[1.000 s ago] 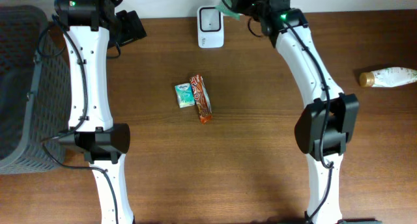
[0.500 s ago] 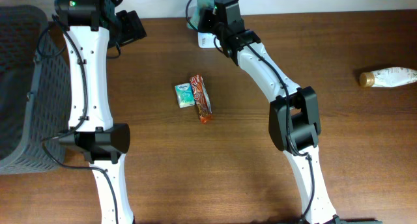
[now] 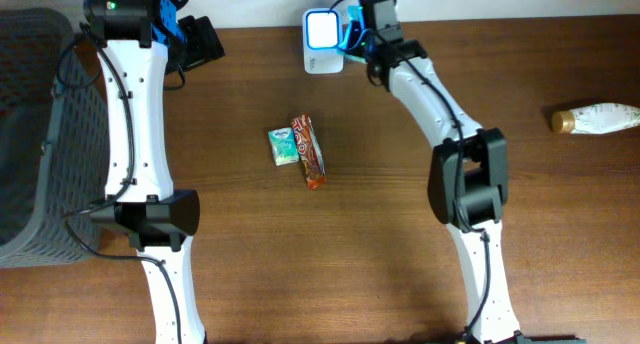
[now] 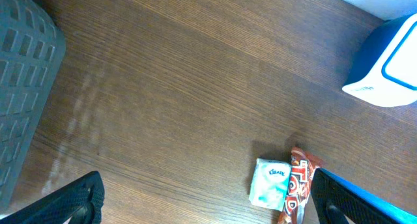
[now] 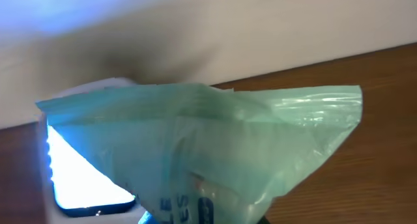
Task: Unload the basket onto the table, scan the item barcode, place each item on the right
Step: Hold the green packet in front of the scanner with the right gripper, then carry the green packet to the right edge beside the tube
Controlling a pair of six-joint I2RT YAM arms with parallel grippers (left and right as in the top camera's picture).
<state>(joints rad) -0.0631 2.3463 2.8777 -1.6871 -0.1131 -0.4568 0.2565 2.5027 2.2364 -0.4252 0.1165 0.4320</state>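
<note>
Now our right pincer (image 3: pixel 357 32) is clenched on the green packet (image 5: pixel 215 139), holding it close before the lit scanner (image 3: pixel 322 29) at twelve o'clock on the table (image 3: pixel 400 264). Our left pincer (image 4: pixel 205 195) hangs released at ten o'clock, near the grey basket (image 3: pixel 40 134). We see a tissue pack (image 3: pixel 283 146) just beside a snack bar (image 3: pixel 310 152) near centre

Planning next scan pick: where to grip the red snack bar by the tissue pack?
Grip the snack bar from above, across its narrow width, near its lower end in the overhead view. It lies flat; the tissue pack flanks its middle.
</note>
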